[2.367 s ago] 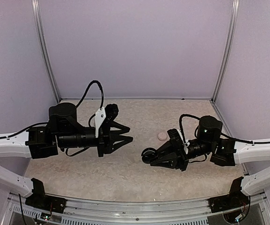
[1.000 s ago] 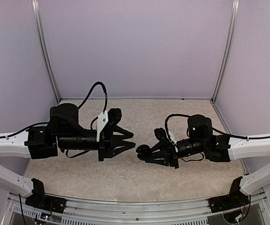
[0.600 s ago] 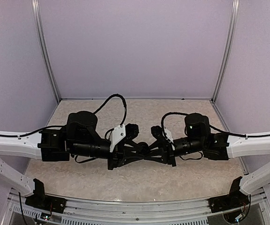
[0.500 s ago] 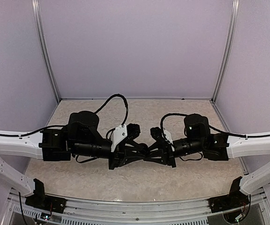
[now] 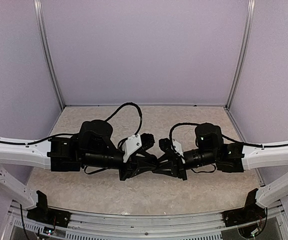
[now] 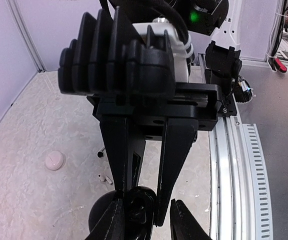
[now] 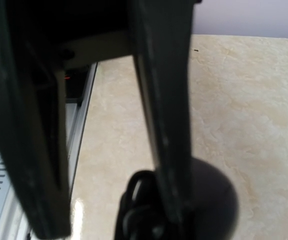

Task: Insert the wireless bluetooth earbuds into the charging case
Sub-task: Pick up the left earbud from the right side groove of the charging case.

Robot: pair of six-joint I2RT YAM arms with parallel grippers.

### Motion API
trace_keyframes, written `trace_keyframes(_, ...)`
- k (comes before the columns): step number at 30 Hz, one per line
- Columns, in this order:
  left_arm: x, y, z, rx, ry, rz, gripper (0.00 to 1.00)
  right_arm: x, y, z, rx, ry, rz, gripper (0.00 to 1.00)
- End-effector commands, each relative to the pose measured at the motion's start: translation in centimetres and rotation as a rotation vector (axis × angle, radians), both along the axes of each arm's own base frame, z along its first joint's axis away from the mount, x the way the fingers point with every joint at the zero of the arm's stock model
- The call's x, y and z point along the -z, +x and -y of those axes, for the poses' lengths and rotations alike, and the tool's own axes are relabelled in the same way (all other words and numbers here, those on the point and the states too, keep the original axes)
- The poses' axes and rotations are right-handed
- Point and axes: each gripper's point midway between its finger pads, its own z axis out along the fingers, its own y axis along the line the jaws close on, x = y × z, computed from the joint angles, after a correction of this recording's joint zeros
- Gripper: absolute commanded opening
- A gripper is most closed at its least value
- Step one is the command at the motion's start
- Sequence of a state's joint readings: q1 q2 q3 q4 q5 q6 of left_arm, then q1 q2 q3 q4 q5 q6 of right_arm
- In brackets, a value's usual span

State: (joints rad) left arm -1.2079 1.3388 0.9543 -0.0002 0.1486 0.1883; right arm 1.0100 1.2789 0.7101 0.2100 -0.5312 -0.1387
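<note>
Pale lavender panels [image 5: 144, 50] enclose the booth on three sides, joined by slim aluminium corner posts [image 5: 49, 55] well behind the jaws. Beneath the jaws spreads a beige, marbled surface [image 5: 133, 192], softly and evenly lit. A slotted metal rail [image 5: 149, 221] edges it on the side nearer than the jaws.

no readable text, no labels, brands, numbers or signs visible

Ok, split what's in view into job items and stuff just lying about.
For the job: black charging case; small dark earbud; pale earbud.
Lying about: pale round puck, untouched; metal rail along the table edge.
</note>
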Motion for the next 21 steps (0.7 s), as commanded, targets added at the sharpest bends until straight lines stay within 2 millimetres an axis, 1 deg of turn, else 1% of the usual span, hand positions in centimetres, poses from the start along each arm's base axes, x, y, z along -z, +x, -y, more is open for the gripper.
trace_keyframes(1,0.3,0.7,-0.1,-0.030,0.026,0.010,0.33,-2.0,-0.5,-0.1,-0.013,0.039,0.040,0.00)
trace_keyframes(5,0.6,1.0,-0.5,-0.050,0.032,0.007,0.36,-2.1,-0.7,-0.1,-0.019,0.044,0.046,0.00)
trace_keyframes(8,0.7,1.1,-0.4,-0.055,0.044,0.007,0.36,-2.2,-0.7,-0.1,-0.018,0.044,0.050,0.00)
trace_keyframes(11,1.2,1.1,-0.1,-0.049,0.068,0.007,0.35,-2.3,-0.6,-0.2,-0.012,0.043,0.055,0.00)
trace_keyframes(16,1.6,1.0,0.2,-0.039,0.080,0.006,0.29,-2.2,-0.4,-0.3,0.004,0.033,0.063,0.00)
trace_keyframes(21,2.0,1.1,0.3,-0.039,0.103,0.006,0.25,-2.2,-0.2,-0.2,0.013,0.031,0.066,0.00)
